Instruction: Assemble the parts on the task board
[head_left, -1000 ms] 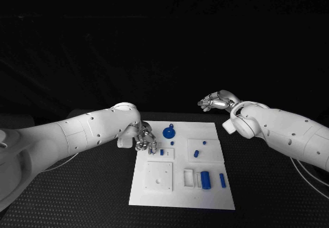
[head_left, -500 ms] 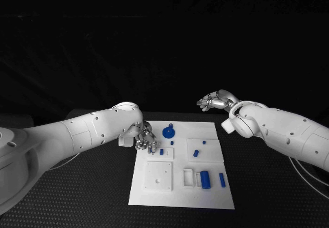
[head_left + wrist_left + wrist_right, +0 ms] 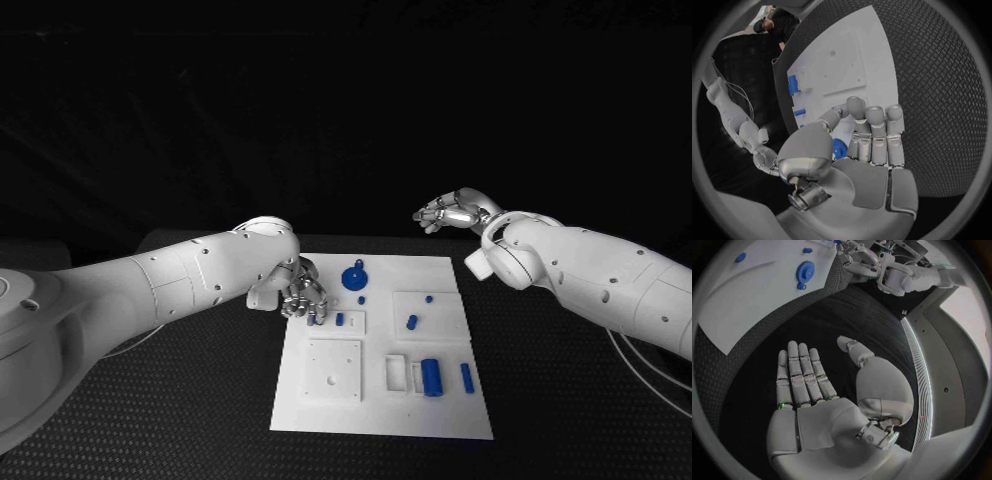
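Note:
The white task board [image 3: 378,400] lies in the middle of the table. My left hand [image 3: 299,294] hovers at its far left edge, fingers curled toward the thumb. A small blue part [image 3: 839,148] sits pinched between thumb and fingers [image 3: 873,130]. Just beside the fingertips a blue peg [image 3: 339,320] stands in a white block. A blue gear [image 3: 356,275] lies at the far end, also seen as the gear [image 3: 805,271]. A blue cylinder [image 3: 431,377] and a blue bar [image 3: 467,377] lie near the right edge. My right hand [image 3: 453,213] is raised beyond the board's far right corner, fingers [image 3: 801,372] loosely curled and together, holding nothing.
A square white plate [image 3: 335,370] with a hole sits on the board's left half, a white slot block [image 3: 395,372] beside it. Another blue piece [image 3: 413,322] lies in the right middle block. Black textured table [image 3: 173,400] surrounds the board on all sides.
My left hand has shifted very slightly at the board's far left edge. The right hand and the parts on the board stay where they were.

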### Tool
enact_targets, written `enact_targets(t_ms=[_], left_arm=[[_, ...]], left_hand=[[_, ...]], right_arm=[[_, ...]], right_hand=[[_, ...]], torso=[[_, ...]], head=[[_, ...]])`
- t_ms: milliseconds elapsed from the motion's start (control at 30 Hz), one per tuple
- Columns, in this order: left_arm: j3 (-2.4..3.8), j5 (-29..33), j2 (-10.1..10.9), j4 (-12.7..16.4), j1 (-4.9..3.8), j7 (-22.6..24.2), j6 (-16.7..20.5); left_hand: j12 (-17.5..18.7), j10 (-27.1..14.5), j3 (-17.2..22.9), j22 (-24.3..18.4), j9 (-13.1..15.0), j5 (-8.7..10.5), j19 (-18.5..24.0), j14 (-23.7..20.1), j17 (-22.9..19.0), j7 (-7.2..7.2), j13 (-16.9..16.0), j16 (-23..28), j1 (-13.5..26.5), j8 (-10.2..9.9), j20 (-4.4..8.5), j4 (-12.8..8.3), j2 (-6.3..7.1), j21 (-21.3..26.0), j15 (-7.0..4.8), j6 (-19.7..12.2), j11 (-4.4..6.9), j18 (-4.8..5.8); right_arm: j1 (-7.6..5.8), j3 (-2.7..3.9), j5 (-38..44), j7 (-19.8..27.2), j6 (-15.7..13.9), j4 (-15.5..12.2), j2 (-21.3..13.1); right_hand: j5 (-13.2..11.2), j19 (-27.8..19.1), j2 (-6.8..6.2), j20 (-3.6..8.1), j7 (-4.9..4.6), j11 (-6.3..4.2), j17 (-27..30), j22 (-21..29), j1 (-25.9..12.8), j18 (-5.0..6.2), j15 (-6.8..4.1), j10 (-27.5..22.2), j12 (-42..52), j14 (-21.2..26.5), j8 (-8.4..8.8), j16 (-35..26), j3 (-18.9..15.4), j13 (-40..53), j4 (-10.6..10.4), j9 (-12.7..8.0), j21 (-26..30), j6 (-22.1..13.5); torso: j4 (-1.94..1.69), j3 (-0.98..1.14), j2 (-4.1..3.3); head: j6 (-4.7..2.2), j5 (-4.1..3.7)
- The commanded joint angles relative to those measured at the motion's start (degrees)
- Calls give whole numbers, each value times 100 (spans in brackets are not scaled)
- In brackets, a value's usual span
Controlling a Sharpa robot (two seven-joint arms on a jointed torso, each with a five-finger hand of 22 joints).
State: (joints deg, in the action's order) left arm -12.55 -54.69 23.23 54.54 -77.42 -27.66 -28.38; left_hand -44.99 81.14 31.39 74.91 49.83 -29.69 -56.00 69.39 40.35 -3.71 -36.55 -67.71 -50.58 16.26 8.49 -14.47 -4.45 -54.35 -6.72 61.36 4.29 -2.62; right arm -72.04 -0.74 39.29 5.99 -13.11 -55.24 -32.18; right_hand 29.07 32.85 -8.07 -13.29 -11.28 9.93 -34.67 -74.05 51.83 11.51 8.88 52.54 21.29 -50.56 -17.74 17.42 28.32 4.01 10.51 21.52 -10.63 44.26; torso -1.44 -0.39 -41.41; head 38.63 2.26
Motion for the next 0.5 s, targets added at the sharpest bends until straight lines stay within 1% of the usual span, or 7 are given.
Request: enact_targets(t_ms=[33,200,500], left_arm=[[-8,-132,-20,-21,7,43,-113],[-16,-160,-29,-21,19,60,-2],[-16,-161,-38,-1,27,109,92]], left_hand=[[-33,-7,256,118,35,-44,12,5,9,206,-9,-26,-58,21,371,-224,-29,-40,-41,223,45,-76],[-36,-8,253,117,52,-57,12,5,9,207,-9,-28,-53,29,369,-221,-28,-43,-40,224,46,-75],[-42,-9,245,115,83,-74,9,9,11,210,-11,-32,-34,43,366,-219,-40,-47,-40,228,48,-74]], right_arm=[[1,1,5,36,61,2,6],[1,1,5,38,59,3,12],[1,1,5,39,61,9,22]], right_hand=[[18,7,48,-23,-125,15,-6,-8,9,75,25,19,-38,-34,-13,-35,8,-5,34,-6,33,-37],[18,8,49,-23,-125,15,-6,-10,8,76,25,19,-38,-34,-13,-35,8,-5,34,-7,35,-38],[18,8,49,-24,-126,15,-7,-13,9,77,25,18,-38,-34,-13,-36,8,-6,34,-8,39,-38]], torso=[[-6,1,1],[-6,1,0],[-3,0,1]], head=[[2,-2],[3,-1],[0,-1]])
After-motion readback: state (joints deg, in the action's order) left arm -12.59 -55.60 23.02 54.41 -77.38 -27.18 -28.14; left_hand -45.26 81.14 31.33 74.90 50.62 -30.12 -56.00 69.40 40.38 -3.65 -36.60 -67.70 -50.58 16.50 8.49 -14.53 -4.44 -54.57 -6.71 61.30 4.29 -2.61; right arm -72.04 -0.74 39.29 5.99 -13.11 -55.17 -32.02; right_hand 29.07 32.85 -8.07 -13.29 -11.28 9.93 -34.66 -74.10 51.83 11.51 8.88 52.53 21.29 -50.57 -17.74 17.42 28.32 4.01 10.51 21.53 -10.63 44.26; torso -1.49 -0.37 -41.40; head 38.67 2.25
